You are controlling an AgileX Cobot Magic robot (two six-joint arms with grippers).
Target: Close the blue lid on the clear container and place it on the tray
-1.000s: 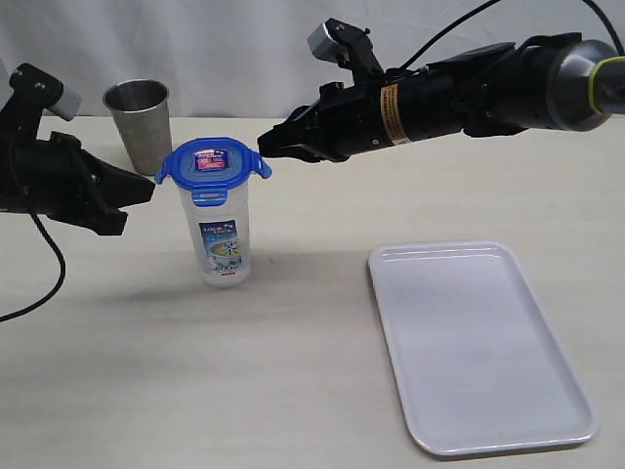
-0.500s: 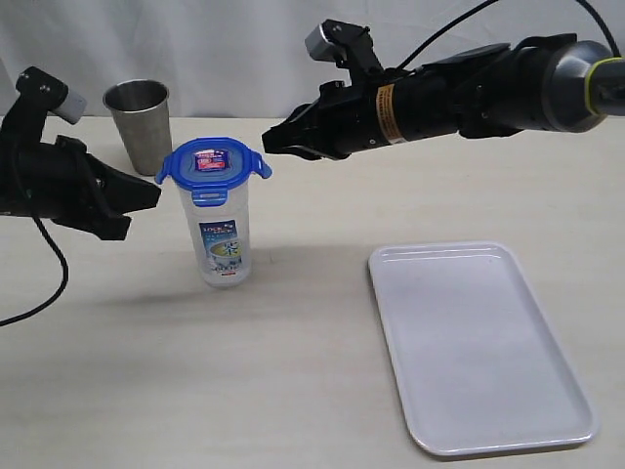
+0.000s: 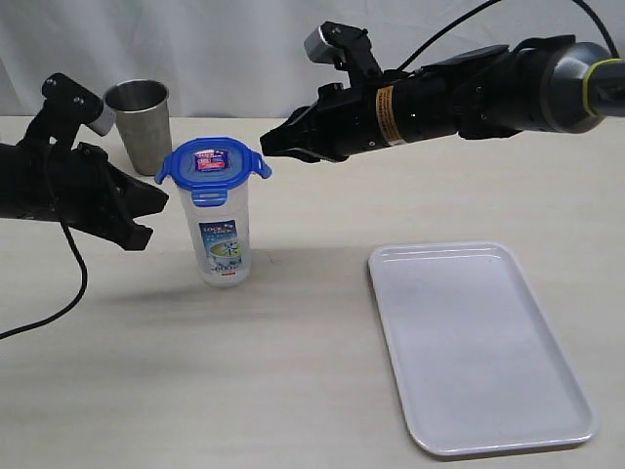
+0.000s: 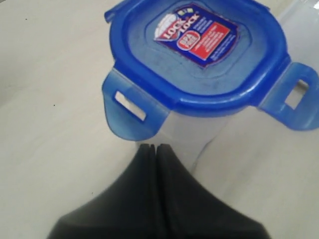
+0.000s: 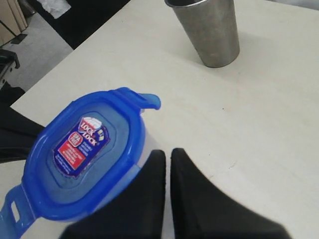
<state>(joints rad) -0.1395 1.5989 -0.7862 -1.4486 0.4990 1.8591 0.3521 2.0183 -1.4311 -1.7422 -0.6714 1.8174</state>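
The clear container stands upright on the table with the blue lid resting on top. The lid's side flaps stick outward. My left gripper is shut and empty, its tips just left of the container below the lid rim. In the left wrist view the left gripper points at the container wall under a raised flap of the lid. My right gripper hovers just right of and slightly above the lid, jaws together on nothing. The right gripper sits beside the lid. The white tray lies at the front right.
A steel cup stands behind and left of the container, close to the left arm; the cup also shows in the right wrist view. The table edge and dark floor appear beyond the cup.
My left arm has swung right and slightly lower, bringing its tips closer to the container. The right gripper has kept its height and holds near the lid.
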